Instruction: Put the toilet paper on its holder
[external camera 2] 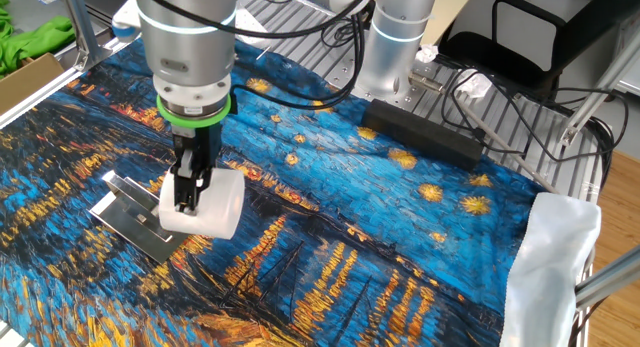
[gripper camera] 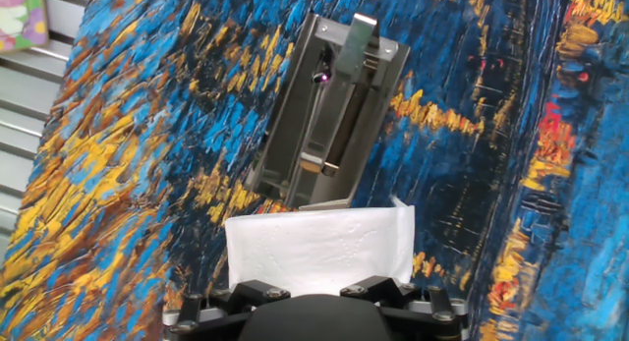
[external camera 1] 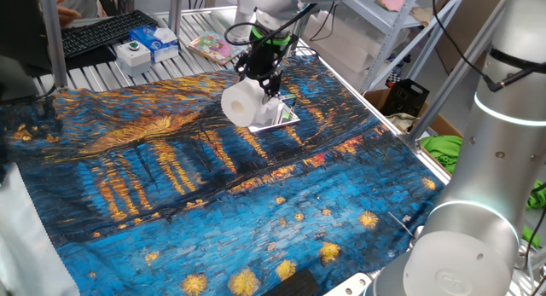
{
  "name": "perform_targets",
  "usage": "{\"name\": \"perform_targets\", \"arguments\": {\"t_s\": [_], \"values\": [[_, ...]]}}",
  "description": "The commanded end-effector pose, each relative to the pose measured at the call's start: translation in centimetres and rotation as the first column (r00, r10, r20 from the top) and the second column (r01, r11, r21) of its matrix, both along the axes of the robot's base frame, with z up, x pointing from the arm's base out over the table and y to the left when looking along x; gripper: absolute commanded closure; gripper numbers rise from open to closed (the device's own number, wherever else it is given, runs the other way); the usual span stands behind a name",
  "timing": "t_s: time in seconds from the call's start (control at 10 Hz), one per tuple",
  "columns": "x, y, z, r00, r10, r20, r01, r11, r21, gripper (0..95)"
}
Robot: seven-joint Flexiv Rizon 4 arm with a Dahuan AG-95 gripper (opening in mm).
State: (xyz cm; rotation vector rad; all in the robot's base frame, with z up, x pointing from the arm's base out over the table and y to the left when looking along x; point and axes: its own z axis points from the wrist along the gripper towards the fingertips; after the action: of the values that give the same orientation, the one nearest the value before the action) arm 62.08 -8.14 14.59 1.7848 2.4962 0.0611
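My gripper (external camera 2: 193,194) is shut on the toilet paper (external camera 2: 214,204), a plump white roll held on its side just above the painted cloth. The roll (external camera 1: 245,103) hangs right beside the holder (external camera 1: 282,115), a shiny chrome plate with a rod part, lying on the cloth. From the other side, the holder (external camera 2: 133,213) sits left of and partly under the roll. In the hand view the roll (gripper camera: 319,245) fills the space between my fingers at the bottom edge, and the holder (gripper camera: 329,115) lies just ahead of it. My fingertips show against the roll.
A white box with a green button (external camera 1: 132,50), a blue box (external camera 1: 160,38) and a keyboard (external camera 1: 102,31) stand at the back. A second arm's base (external camera 1: 478,202) rises at the right. A black power strip (external camera 2: 425,132) and white cloth (external camera 2: 555,257) lie nearby.
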Motion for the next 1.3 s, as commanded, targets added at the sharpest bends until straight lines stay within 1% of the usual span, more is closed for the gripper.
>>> {"name": "perform_targets", "arguments": {"t_s": [0.1,0.4,0.5,0.6,0.7,0.8,1.0,1.1,1.2,1.3], "values": [[0.36,-0.05,-0.18,1.000,0.002,0.003,-0.002,1.000,-0.001,95.0],[0.47,-0.09,-0.09,1.000,0.003,-0.003,-0.003,1.000,0.015,95.0],[0.47,-0.09,-0.09,1.000,-0.007,-0.004,0.007,1.000,0.022,95.0],[0.47,-0.09,-0.09,1.000,-0.004,-0.003,0.004,1.000,0.003,95.0],[0.47,-0.09,-0.09,1.000,-0.003,-0.003,0.003,1.000,0.001,95.0],[0.47,-0.09,-0.09,1.000,-0.006,-0.005,0.006,1.000,0.014,95.0],[0.47,-0.09,-0.09,1.000,-0.012,-0.025,0.012,1.000,0.008,95.0],[0.47,-0.09,-0.09,0.999,-0.017,-0.036,0.017,1.000,0.014,95.0],[0.47,-0.09,-0.09,0.999,-0.009,-0.045,0.010,1.000,0.014,95.0],[0.47,-0.09,-0.09,0.999,-0.009,-0.045,0.010,1.000,0.016,95.0]]}}
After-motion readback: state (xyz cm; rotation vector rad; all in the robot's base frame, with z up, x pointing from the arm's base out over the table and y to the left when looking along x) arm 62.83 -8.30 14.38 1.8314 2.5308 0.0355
